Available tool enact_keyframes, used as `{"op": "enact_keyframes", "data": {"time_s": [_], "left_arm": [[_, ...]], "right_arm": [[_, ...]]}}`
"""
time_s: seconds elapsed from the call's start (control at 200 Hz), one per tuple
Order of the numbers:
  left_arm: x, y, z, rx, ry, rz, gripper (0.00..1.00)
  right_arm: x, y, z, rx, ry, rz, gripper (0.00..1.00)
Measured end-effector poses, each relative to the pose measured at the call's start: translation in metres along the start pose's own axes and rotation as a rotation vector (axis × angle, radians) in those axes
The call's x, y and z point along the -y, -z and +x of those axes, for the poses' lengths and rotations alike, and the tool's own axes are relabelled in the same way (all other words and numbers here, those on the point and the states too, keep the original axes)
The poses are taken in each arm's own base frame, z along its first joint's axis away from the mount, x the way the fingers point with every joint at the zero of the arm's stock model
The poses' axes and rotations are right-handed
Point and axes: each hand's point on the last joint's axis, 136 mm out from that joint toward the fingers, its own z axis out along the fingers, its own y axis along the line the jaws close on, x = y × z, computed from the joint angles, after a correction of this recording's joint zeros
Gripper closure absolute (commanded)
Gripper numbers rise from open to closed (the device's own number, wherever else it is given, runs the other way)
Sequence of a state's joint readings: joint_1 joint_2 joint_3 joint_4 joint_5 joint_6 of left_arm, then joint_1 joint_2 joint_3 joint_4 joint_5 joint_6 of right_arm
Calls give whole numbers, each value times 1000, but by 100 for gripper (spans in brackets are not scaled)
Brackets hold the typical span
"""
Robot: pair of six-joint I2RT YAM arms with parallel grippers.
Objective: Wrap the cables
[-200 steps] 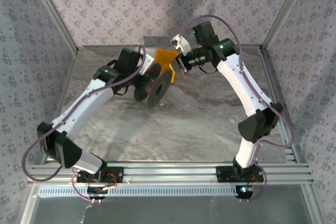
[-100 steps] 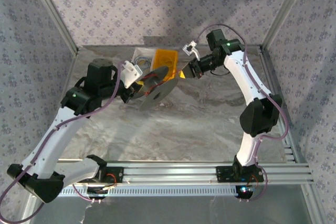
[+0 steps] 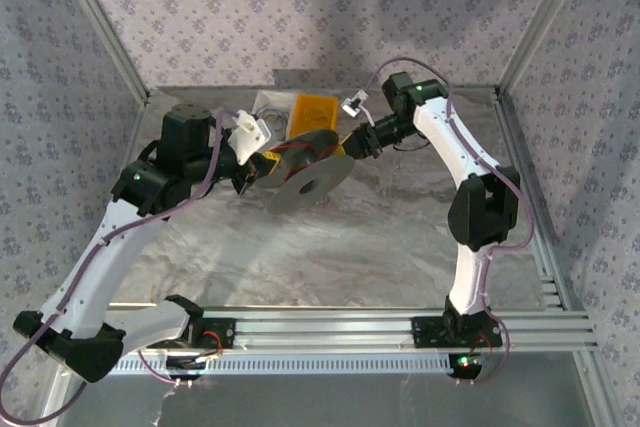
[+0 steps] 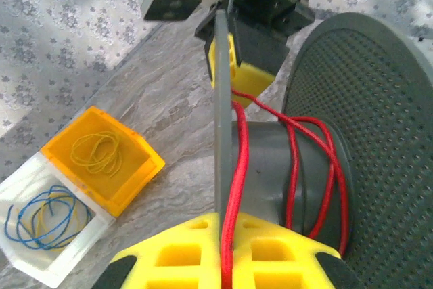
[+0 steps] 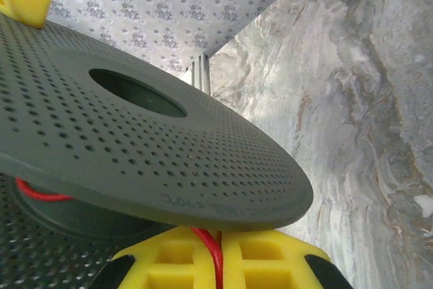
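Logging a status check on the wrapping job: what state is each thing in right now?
red cable: a few turns wound on the spool core, one strand running out to the right claw.
spool: tilted, held by the left claw.
left claw: shut on the spool's thin flange edge.
right claw: shut on the red cable.
orange bin: open, yellow wire coiled inside.
white bin: open, blue wire coiled inside.

Looking down into a boxed-in cell: pale wallpaper [image 3: 300,7] with small purple floral sprigs on the back and both sides. Grey marbled tabletop [image 3: 330,247] below, faintly glossy. Slanting aluminium posts [image 3: 100,27] at the back corners. Ribbed aluminium rail [image 3: 330,327] along the near edge, slotted strip [image 3: 300,362] just beneath. Soft, even light, dim shadow patches high on the back wall
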State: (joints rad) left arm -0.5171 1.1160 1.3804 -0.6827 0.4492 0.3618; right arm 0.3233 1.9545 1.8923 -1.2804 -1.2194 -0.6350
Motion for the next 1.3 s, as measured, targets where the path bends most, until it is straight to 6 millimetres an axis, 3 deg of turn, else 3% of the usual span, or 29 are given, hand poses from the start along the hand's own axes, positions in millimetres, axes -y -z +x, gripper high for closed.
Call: {"op": "enact_keyframes", "data": {"time_s": [0.36, 0.62, 0.735, 0.805, 1.004, 1.084, 1.199, 1.299], "left_arm": [[-11, -16, -15, 38, 23, 3, 100], [-14, -21, -32, 92, -9, -7, 100], [-14, -23, -35, 103, -17, -5, 100], [-13, -23, -37, 109, -21, -5, 100], [-7, -27, -37, 111, -32, 15, 100], [-3, -28, -35, 110, -36, 32, 100], [-3, -29, -36, 118, -9, 34, 100], [-3, -29, -37, 119, 1, 32, 100]], "right_arm": [[11, -28, 21, -71, -67, -93, 100], [12, -30, 14, -36, 5, -175, 100], [13, -24, 12, -14, -8, -180, 90], [14, -18, 9, 10, -21, -180, 78], [10, -5, 10, 10, -109, -93, 22], [8, 2, 11, -4, -126, -9, 16], [13, 15, -2, 17, -55, 104, 1], [23, 22, -8, 23, -38, 188, 0]]}}
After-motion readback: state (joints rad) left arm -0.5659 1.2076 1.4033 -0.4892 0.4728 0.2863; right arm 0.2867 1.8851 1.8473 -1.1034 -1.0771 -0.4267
